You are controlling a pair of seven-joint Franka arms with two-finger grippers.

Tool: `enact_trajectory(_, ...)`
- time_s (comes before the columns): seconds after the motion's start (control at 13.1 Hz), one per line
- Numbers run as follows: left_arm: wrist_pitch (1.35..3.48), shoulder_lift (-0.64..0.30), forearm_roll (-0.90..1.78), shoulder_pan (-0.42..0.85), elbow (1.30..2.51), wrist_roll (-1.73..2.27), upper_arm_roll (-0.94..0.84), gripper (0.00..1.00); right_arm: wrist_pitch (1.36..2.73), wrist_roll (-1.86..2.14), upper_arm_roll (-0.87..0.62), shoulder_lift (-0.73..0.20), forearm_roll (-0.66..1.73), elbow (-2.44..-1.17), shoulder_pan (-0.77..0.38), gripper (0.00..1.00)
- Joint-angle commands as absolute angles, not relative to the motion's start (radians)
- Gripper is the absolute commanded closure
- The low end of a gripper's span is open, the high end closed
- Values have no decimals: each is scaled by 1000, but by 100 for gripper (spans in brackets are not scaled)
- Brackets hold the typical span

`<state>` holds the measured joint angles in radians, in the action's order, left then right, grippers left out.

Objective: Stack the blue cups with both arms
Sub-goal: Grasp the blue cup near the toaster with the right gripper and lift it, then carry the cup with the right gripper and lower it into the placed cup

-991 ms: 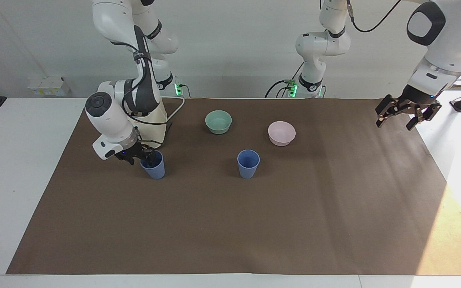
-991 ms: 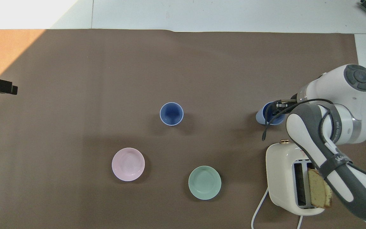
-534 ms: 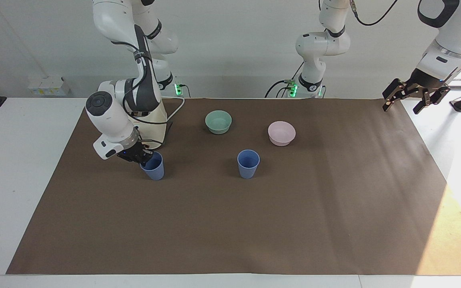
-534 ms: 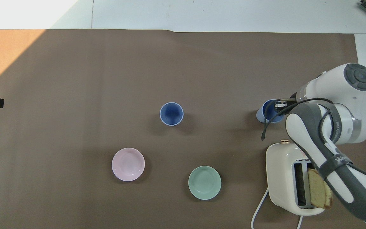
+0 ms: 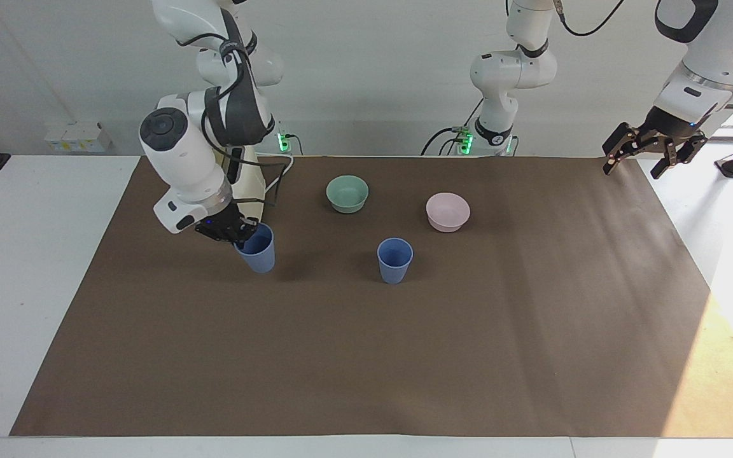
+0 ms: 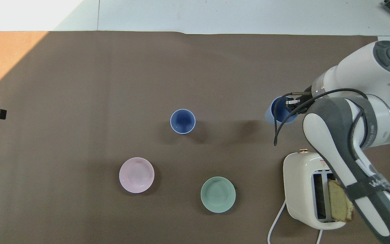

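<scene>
One blue cup (image 5: 258,249) hangs by its rim, lifted and tilted, in the closed right gripper (image 5: 234,234) above the brown mat, the other cup (image 5: 394,259) stands mid-desk awaiting it, unstacked, while the open left gripper (image 5: 651,151) waits over the mat's edge.
</scene>
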<state>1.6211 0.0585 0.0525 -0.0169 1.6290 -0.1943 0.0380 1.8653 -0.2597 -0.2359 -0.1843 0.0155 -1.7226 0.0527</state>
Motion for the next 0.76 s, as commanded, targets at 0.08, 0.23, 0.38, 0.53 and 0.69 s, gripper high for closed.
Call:
enact_trajectory(0.08,1655,83,32,-3,1657,-187,34,0,1818,-435,-258,-202,25,-1600,-52,100)
enact_trajectory(0.23,1660,80,32,-3,1651,-184,31,0,1798,-532,-258,-233,15,-1547,-116,100)
enact_trajectory(0.38,1655,69,34,0,1641,-184,31,0,1787,-580,-258,-273,15,-1462,-176,100)
enact_trajectory(0.53,1638,55,37,0,1611,-184,29,0,1805,-633,-258,-281,15,-1442,-222,100)
enact_trajectory(0.69,1623,45,41,-5,1585,-186,31,0,1812,-672,-256,-326,14,-1393,-264,100)
